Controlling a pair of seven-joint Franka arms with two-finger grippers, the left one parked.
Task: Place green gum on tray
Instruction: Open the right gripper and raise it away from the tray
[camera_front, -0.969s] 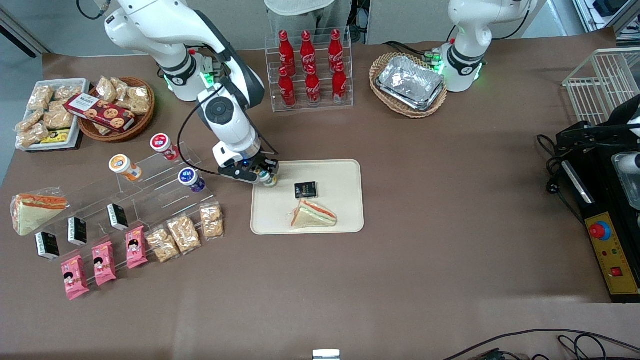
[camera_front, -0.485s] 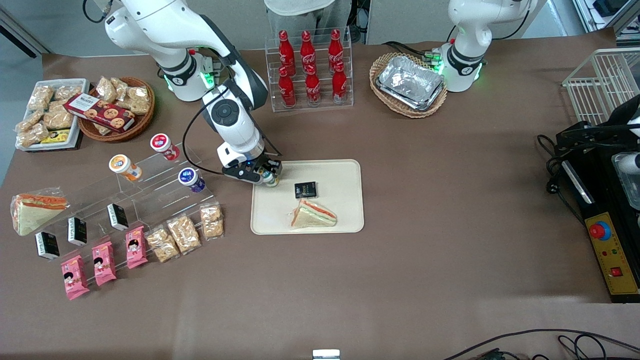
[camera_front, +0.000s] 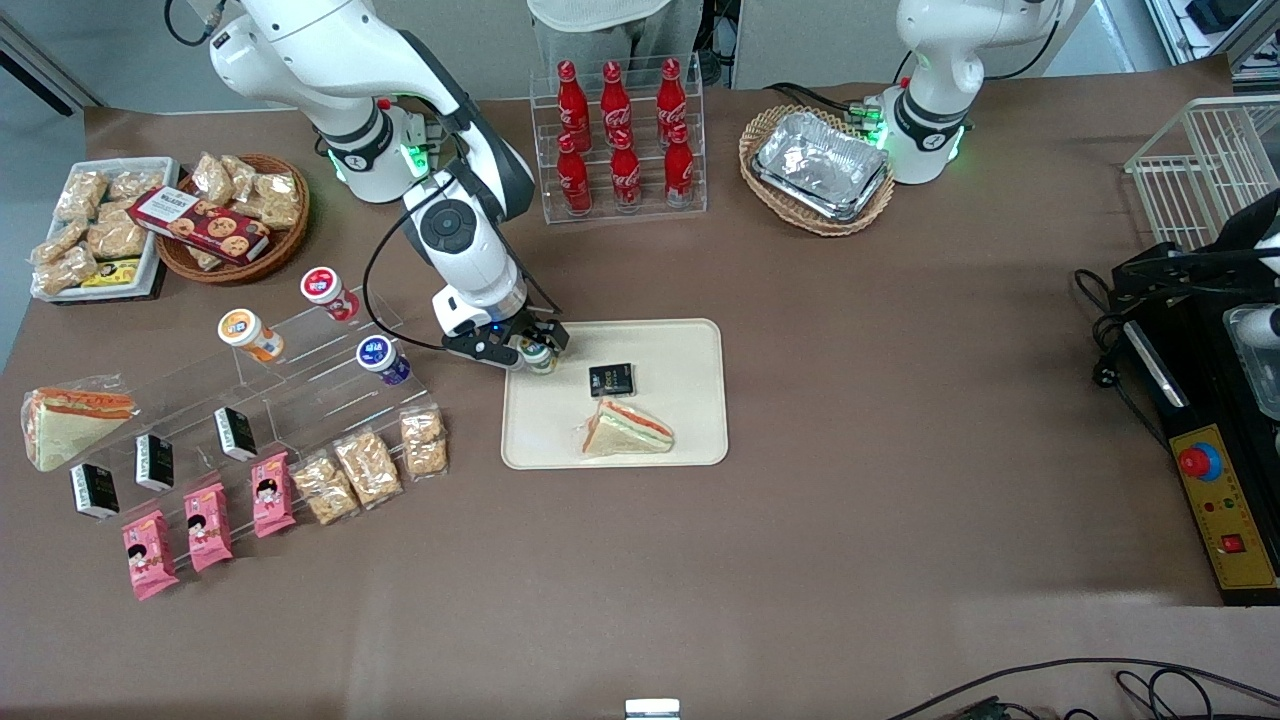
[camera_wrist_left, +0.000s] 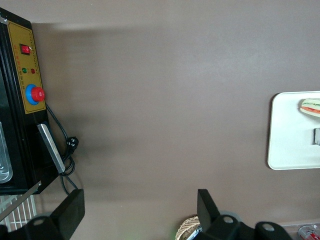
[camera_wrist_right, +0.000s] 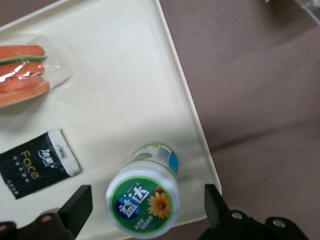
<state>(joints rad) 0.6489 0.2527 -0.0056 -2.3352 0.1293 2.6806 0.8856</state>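
The green gum (camera_wrist_right: 145, 200) stands upright on the cream tray (camera_wrist_right: 125, 75), close to the tray's corner on the working arm's side. Its white lid with the green mark faces my wrist camera. My right gripper (camera_wrist_right: 147, 199) is open and straddles the bottle, with a gap showing between each finger (camera_wrist_right: 80, 205) and the lid. In the front view the gripper (camera_front: 538, 352) hangs over that corner of the tray (camera_front: 680, 420), and the gum (camera_front: 541, 361) shows just under it.
A wrapped sandwich (camera_front: 628, 428) and a black sachet (camera_front: 611, 380) lie on the tray. A clear stepped stand toward the working arm's end holds orange (camera_front: 248, 333), red (camera_front: 327, 291) and purple (camera_front: 383, 359) bottles. A cola rack (camera_front: 620, 140) and a foil-tray basket (camera_front: 820, 165) stand farther away.
The gripper shifted slightly with the gum over the tray's corner, then its fingers spread apart. The gum now stands free on the tray.
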